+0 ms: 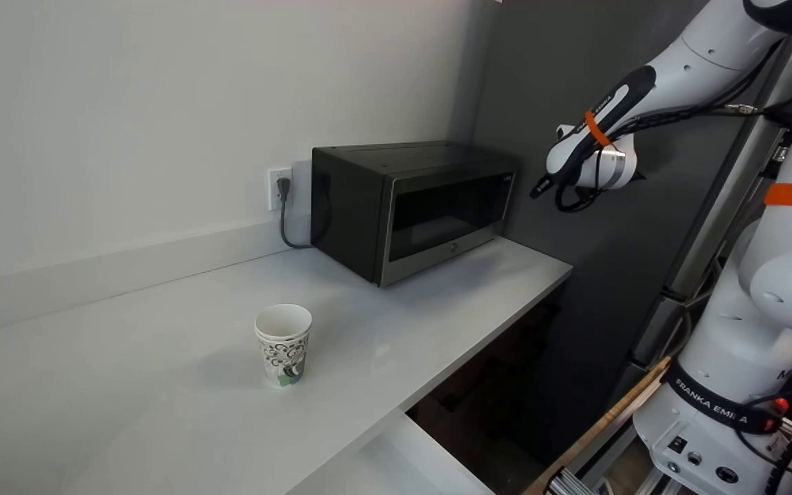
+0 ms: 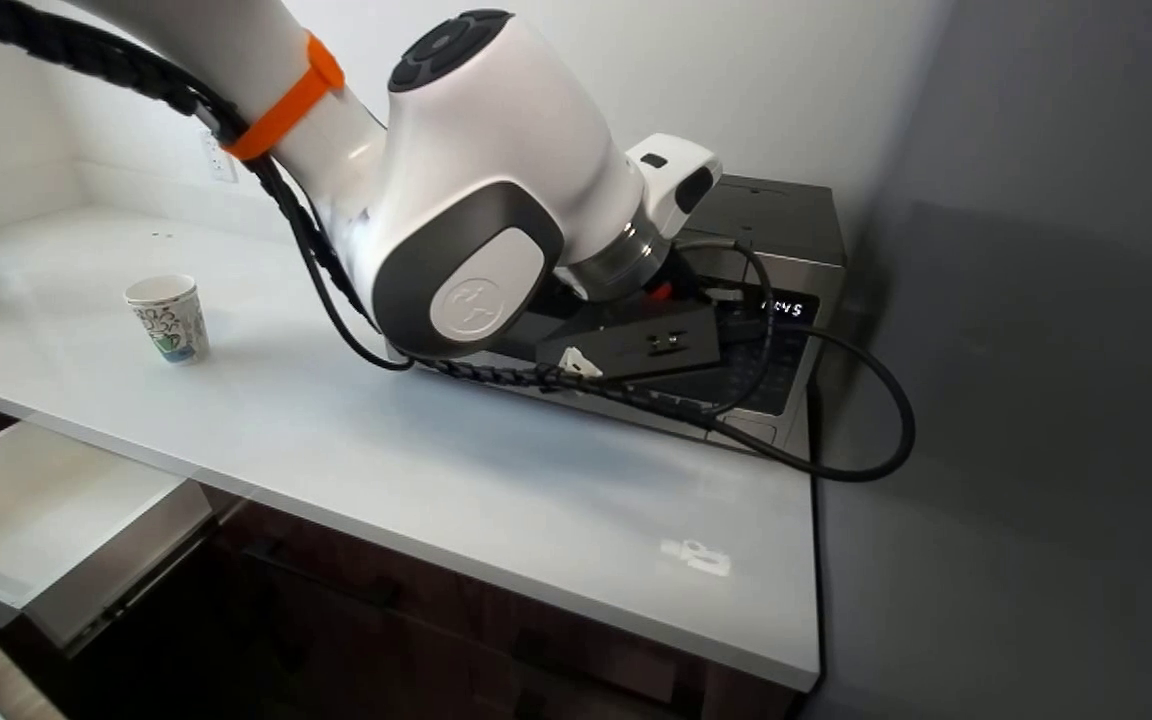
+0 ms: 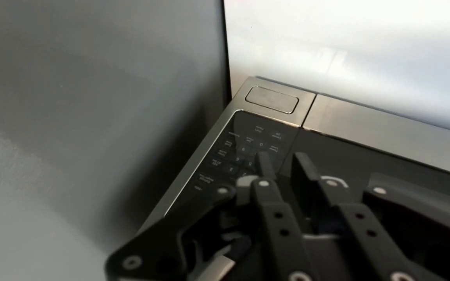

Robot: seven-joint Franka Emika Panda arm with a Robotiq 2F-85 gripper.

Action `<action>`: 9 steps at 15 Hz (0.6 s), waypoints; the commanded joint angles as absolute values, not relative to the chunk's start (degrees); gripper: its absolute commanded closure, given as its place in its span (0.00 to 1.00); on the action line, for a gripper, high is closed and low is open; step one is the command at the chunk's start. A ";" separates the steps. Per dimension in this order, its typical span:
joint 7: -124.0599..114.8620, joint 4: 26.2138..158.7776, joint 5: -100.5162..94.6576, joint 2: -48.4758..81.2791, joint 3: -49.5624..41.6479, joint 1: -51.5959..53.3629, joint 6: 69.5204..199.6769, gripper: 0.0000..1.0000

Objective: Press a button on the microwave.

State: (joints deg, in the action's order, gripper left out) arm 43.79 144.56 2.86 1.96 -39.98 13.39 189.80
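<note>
The dark grey-black microwave (image 1: 348, 206) stands on the white counter against the wall. Its glass door front also shows in the wrist view (image 3: 365, 117). The button panel (image 3: 244, 146) is upside down in the wrist view, with number keys and a large silver push button (image 3: 272, 99) beside it. In an exterior view its lit clock display (image 2: 782, 308) shows. My gripper (image 3: 282, 156) is partly open and empty, with a narrow gap between the fingertips. The fingertips overlap the panel's edge in the wrist view. In an exterior view the gripper (image 1: 540, 187) is apart from the microwave, in front of its panel end.
Paper cups (image 1: 284, 354) stand stacked on the counter (image 1: 183, 412), left of the microwave. A dark grey panel (image 1: 575, 268) rises close beside the microwave's button end. An open drawer (image 2: 66, 500) juts out below the counter. A loose cable (image 2: 906, 430) loops off the gripper.
</note>
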 commanded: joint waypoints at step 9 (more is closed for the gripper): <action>38.94 141.69 2.78 7.52 -33.55 7.55 192.07 0.99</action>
